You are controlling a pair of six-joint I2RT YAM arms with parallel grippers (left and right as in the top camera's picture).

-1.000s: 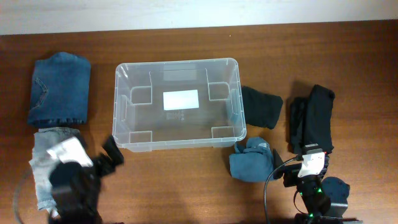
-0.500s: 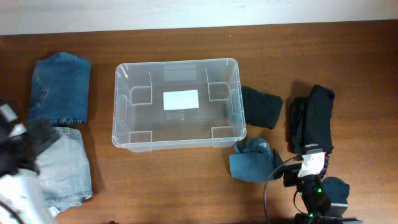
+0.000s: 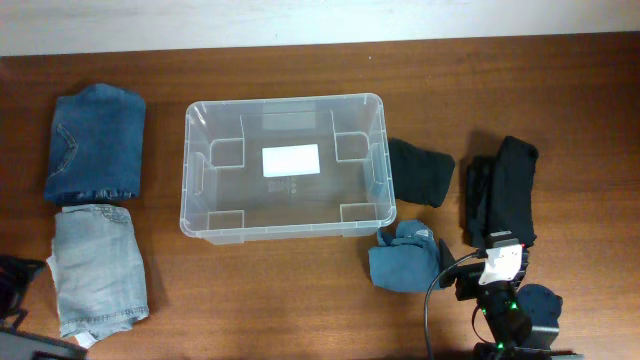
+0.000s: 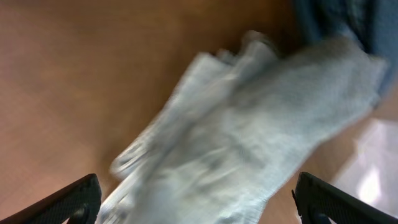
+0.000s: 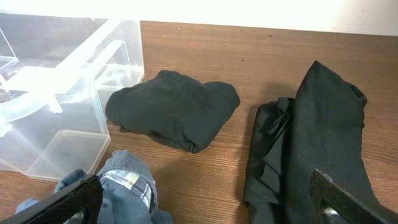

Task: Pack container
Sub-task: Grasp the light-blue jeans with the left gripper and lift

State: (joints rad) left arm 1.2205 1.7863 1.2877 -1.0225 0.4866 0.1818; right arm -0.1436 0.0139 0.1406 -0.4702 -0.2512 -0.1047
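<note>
The clear plastic container (image 3: 284,101) stands empty in the middle of the table, a white label on its bottom; its corner shows in the right wrist view (image 5: 68,87). My left gripper (image 4: 199,205) is open and empty, hovering over the light grey jeans (image 4: 249,137), which are blurred. In the overhead view only a dark part of the left arm (image 3: 14,288) shows at the bottom left edge. My right gripper (image 5: 205,202) is open and empty above bare wood, between a blue garment (image 5: 124,186) and a black folded garment (image 5: 311,143).
Folded dark blue jeans (image 3: 95,140) lie left of the container, light jeans (image 3: 95,270) below them. A black bundle (image 3: 420,170) lies against the container's right side. Black folded clothes (image 3: 505,190) and a blue garment (image 3: 405,260) lie at the right. The right arm (image 3: 495,275) is at the front right.
My left arm swept from near the container's front left corner to the left and down, almost out of the overhead view, uncovering the light jeans. The right arm has not moved.
</note>
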